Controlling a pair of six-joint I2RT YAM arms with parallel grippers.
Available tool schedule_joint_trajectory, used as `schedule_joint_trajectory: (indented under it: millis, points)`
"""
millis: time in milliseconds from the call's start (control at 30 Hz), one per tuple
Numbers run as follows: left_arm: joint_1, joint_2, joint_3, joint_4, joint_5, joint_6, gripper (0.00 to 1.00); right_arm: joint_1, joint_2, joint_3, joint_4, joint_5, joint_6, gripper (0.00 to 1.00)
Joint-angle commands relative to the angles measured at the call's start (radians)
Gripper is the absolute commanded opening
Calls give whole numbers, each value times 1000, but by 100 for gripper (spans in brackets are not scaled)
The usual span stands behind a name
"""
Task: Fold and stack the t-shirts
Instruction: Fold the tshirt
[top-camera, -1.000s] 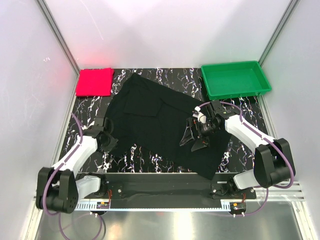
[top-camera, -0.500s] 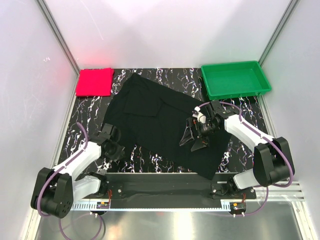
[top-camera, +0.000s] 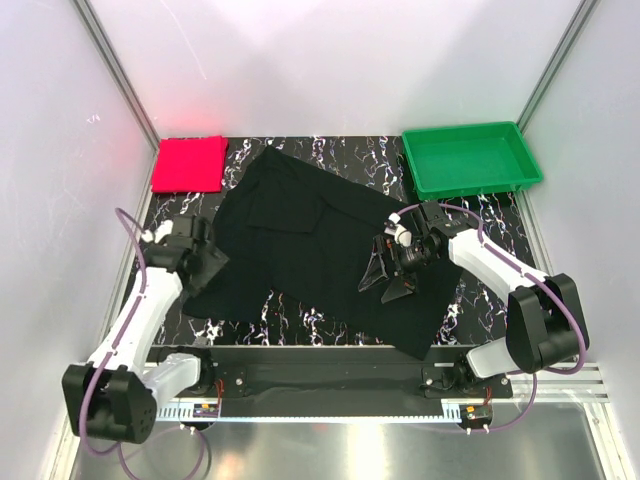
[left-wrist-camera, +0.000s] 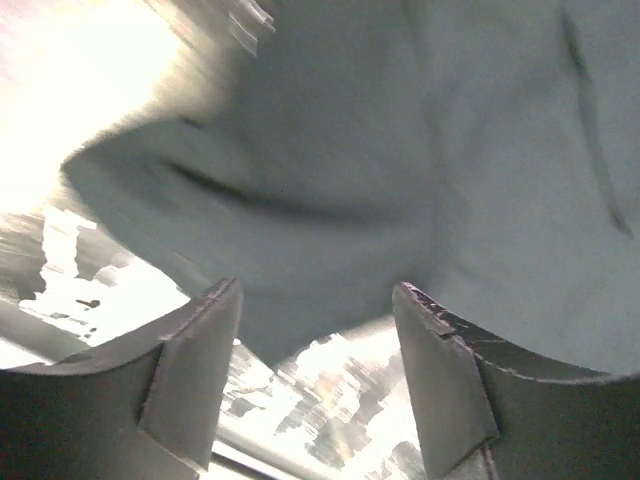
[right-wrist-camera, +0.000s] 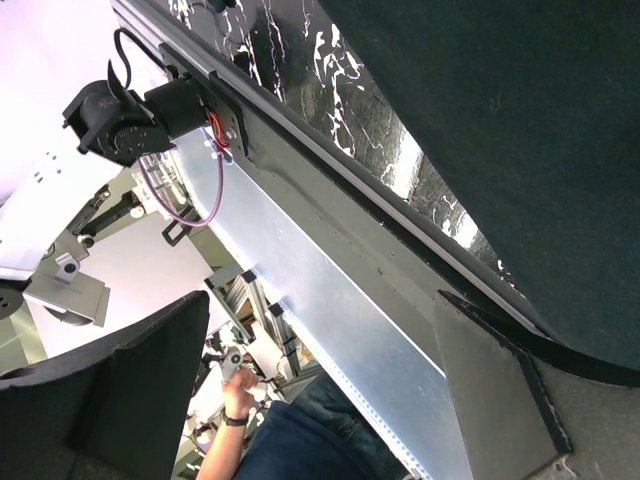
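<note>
The black t-shirt (top-camera: 300, 235) lies spread flat and slanted across the middle of the table. Its near-left corner reaches toward my left gripper (top-camera: 205, 265). In the left wrist view the left gripper (left-wrist-camera: 315, 370) stands open. The black t-shirt (left-wrist-camera: 400, 150) has its edge just beyond the fingertips, with nothing between them. The pinkish-red t-shirt (top-camera: 190, 164) sits folded at the back left corner. My right gripper (top-camera: 385, 280) hovers over the black shirt's right part. In the right wrist view the right gripper (right-wrist-camera: 315, 390) is wide open and empty, with the black t-shirt (right-wrist-camera: 520, 140) at the upper right.
A green plastic tray (top-camera: 415, 170) stands at the back right corner. White walls with metal posts close in the table on three sides. The table's front rail (right-wrist-camera: 330, 300) runs along the near edge, past the shirt's hem.
The left gripper, shut one second ago at the shirt's near-left edge, has opened and swung left and back. The shirt's left corner now lies further toward the near-left. The right arm has not moved.
</note>
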Motion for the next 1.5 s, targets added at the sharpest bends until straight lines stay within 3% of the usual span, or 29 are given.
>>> schedule_joint_trajectory:
  millis: [0,133,333,567,733,933,1100,1367,1467]
  points:
    - [126,27,20,-10,-77,255,68,0,-11,24,19,-40,4,100]
    - [249,57,23,-16,-38,358,66,12,-3,13,18,-36,0,100]
    - [471,49,-41,-45,17,261,57,93,25,43,-8,36,6,91]
    - [504,81,-84,-59,89,117,56,99,46,54,-4,36,6,91]
    - [505,133,-116,13,160,135,62,106,42,48,-2,71,10,93]
    - [505,195,-161,82,151,126,60,138,34,50,-28,205,23,91]
    - [516,219,-161,145,123,149,46,162,38,48,-87,361,17,82]
    - [612,167,-155,217,98,214,0,214,38,43,-114,487,21,75]
    - [623,143,-118,223,114,232,0,242,49,57,-151,553,7,76]
